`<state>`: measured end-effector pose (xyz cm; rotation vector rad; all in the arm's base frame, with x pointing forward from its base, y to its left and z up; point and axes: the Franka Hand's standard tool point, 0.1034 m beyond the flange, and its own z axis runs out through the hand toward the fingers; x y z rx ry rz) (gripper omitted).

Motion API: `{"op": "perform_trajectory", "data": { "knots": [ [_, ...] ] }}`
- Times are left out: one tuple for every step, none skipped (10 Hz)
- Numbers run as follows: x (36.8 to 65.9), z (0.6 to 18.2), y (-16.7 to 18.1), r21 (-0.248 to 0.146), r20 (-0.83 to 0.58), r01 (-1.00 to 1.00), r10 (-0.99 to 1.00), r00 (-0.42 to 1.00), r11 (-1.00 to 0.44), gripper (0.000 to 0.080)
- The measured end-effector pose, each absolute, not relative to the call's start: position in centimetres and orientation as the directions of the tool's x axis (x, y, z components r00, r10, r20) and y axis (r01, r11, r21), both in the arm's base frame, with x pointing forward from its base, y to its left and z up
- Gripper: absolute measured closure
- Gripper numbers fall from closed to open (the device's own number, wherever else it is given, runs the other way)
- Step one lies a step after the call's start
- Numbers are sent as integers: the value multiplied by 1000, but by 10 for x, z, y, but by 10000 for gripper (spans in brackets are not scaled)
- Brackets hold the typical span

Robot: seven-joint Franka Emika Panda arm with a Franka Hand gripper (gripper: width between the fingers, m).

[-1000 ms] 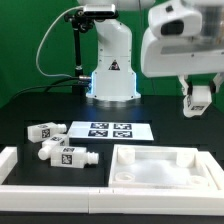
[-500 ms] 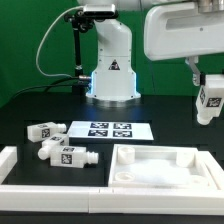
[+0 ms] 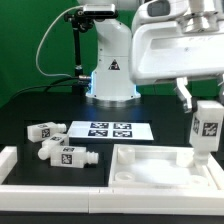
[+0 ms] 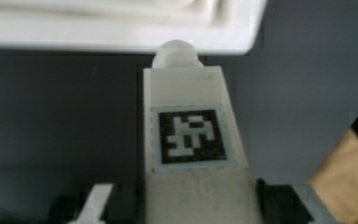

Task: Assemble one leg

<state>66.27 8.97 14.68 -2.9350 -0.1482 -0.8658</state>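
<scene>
Up front, the square white panel [image 3: 160, 168] lies flat on the dark table [image 3: 30, 105], smooth matte plastic with raised edges and a shallow recess. At the exterior view's left, three loose legs [image 3: 72, 156] lie on their sides, stubby and white, each with a tag.

And here's the one that counts: the leg [image 3: 205, 128] hangs upright over the panel's near corner on the exterior view's right, with its black-and-white square tag [image 3: 208, 127] facing the camera. It's blocky up top and has its narrower round end pointing down. Whether that tip touches the panel, I cannot tell.

The wrist view shows the leg [image 4: 190, 120] as a flat-faced white bar tapering to a rounded nose, with the panel's edge [image 4: 105, 20] beyond it. The gripper [image 4: 190, 200] is clamped on the blocky end, and its fingers [image 4: 101, 203] press in from both sides, parted only by the leg's width.

Further back, the marker board [image 3: 110, 129] lies flat, and behind it stands the arm's glossy white base [image 3: 110, 75].
</scene>
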Motion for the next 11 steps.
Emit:
{"op": "perform_trajectory", "data": {
  "knots": [
    [659,148,93,-53,583,101,51,811,-993,512],
    [659,150,91,-34,641,109,62,765,-993,512],
    [657,143,90,-34,635,107,61,770,-994,512],
    [655,140,89,-35,620,105,61,782,-994,512],
    [649,133,85,-40,587,100,58,808,-994,512],
    [646,134,89,-50,565,96,52,824,-994,512],
    [642,131,92,-62,553,85,36,833,-994,512],
    [636,125,96,-71,541,79,29,840,-994,512],
    [635,121,97,-71,538,82,30,842,-994,512],
    [632,116,107,-82,531,83,27,847,-993,512],
    [630,112,110,-81,529,87,31,848,-993,512]
  ]
}}
